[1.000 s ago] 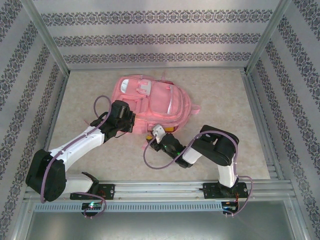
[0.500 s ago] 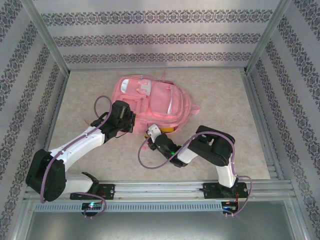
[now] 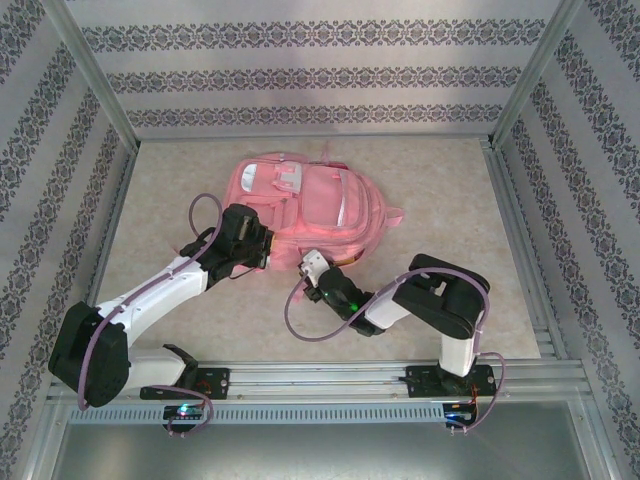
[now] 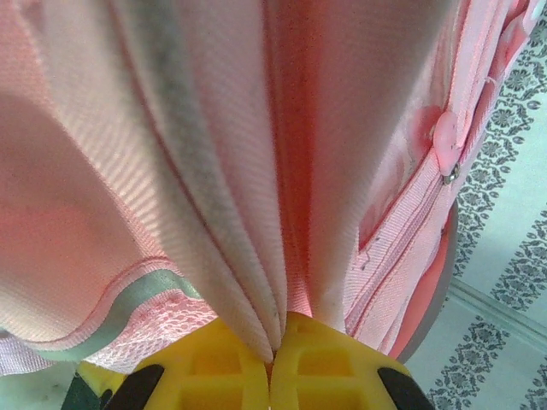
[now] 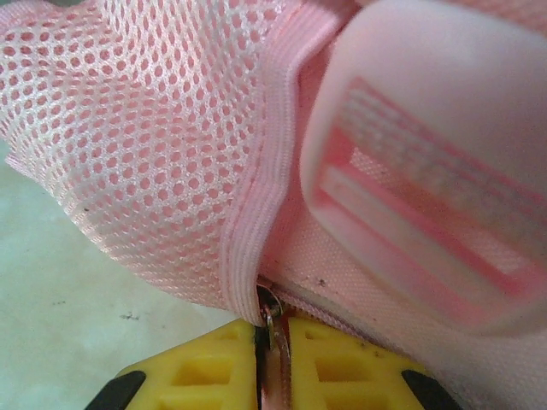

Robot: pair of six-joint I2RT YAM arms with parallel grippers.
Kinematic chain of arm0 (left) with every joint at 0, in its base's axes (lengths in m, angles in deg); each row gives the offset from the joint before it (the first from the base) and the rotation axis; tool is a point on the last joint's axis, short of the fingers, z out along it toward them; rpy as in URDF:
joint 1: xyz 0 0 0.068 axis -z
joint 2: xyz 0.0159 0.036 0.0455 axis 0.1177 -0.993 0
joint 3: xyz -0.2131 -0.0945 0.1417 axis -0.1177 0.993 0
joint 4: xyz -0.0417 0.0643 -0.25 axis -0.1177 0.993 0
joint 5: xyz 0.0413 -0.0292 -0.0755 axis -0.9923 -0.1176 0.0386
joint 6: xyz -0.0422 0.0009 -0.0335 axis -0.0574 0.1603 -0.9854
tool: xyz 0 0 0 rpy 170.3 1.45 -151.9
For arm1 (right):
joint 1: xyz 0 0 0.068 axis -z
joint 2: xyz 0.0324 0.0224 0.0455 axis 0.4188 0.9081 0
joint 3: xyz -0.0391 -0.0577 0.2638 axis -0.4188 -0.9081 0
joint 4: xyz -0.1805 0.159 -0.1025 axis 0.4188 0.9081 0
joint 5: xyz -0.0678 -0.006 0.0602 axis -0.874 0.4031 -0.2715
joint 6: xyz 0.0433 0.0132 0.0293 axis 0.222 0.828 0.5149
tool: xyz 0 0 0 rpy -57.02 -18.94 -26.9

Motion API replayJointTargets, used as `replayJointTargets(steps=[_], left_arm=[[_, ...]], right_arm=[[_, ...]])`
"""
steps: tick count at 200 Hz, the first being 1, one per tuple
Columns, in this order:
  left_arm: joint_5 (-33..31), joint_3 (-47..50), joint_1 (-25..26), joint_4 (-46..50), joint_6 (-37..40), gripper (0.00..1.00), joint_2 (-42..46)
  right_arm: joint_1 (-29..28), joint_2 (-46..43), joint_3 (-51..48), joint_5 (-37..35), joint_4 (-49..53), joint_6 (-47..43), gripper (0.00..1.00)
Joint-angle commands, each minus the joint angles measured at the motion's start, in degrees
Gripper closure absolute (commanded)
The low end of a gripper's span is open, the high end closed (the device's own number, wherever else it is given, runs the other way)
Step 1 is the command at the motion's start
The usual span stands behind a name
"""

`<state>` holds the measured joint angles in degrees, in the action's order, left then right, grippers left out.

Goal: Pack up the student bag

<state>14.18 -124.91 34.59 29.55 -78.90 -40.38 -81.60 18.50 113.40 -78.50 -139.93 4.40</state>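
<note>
Pink student bag mid-frame; left gripper clamps its fabric, right gripper pinches the zip pull; packing seemingly nearly done.

The student bag is pink with pale strips, the tabletop mottled beige, the twelve o'clock wall banded in dark florals.

student bag: matt woven cloth | mesh pocket: open-weave | buckle: smooth plastic
</note>
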Motion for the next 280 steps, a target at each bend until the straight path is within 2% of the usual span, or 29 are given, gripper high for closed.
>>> replayJointTargets(steps=[1, 41, 58, 89, 152, 199, 231, 280], left_arm=[[-1.82, 0.05, -2.46, 0.30, 4.57, 1.00, 1.87], [-0.69, 0.97, -2.77, 0.23, 5.16, 1.00, 1.50], [-0.10, 1.71, -2.78, -0.36, 4.65, 1.00, 1.47], [0.26, 1.85, -2.71, -0.34, 5.02, 1.00, 1.47], [0.03, 1.89, -3.72, 1.03, 6.58, 1.00, 1.99], [0.30, 2.08, -7.40, 2.44, 9.51, 1.00, 3.25], [0.48, 1.99, -9.34, 3.00, 11.48, 1.00, 3.88], [0.91, 2.02, -11.54, 5.58, 15.27, 1.00, 5.00]], right_arm=[[1.37, -2.09, -3.04, -1.95, 3.73, -1.00, 0.84], [2.37, -4.41, -6.34, -0.61, 5.37, -1.86, 0.80], [3.17, -5.30, -7.95, -0.72, 5.06, -1.98, 0.87], [3.64, -6.26, -9.42, 3.24, 3.73, -2.37, 1.00], [6.30, -9.61, -10.67, 2.48, 5.19, -1.15, 1.00], [8.66, -14.91, -11.12, -0.29, 12.31, 0.05, 1.00], [9.77, -19.79, -13.50, -2.61, 18.17, 4.26, 1.00], [10.76, -27.35, -9.30, -4.54, 34.52, 10.01, 1.00]])
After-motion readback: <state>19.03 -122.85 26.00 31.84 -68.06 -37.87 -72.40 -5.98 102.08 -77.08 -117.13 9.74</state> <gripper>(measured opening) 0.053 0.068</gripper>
